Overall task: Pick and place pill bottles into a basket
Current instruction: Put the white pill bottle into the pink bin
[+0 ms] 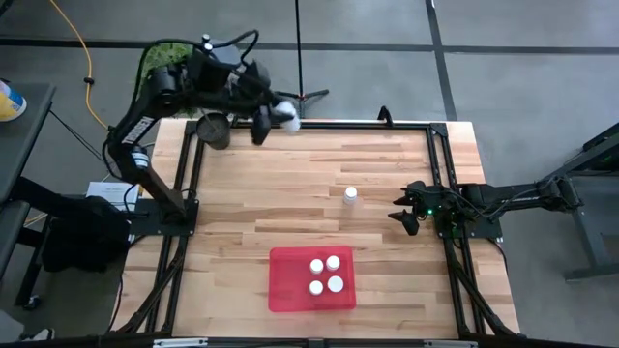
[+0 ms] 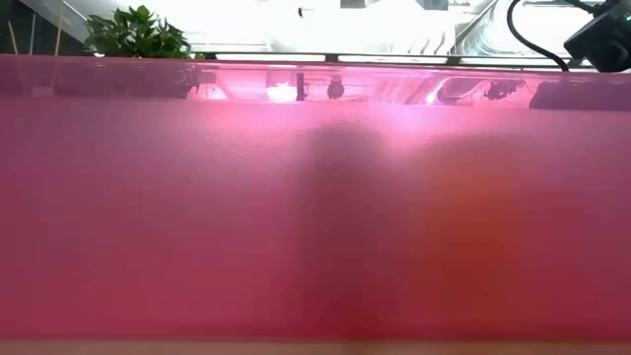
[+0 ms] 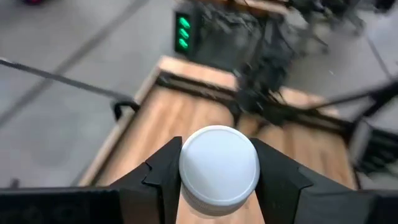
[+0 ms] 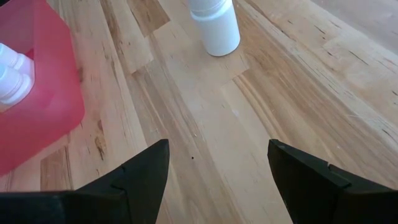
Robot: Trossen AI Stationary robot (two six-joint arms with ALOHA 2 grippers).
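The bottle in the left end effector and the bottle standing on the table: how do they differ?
The held bottle is clamped in the left end effector at the table's far edge; the standing bottle rests free mid-table, upright, touching nothing. Both have white caps.

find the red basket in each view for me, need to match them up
High view: red basket near the table's front edge, four pill bottles inside.
Low view: its translucent red wall fills nearly the whole picture.
Left wrist view: not in it.
Right wrist view: one corner at the left edge.
Shared landmark: the lone white pill bottle standing on the wood.
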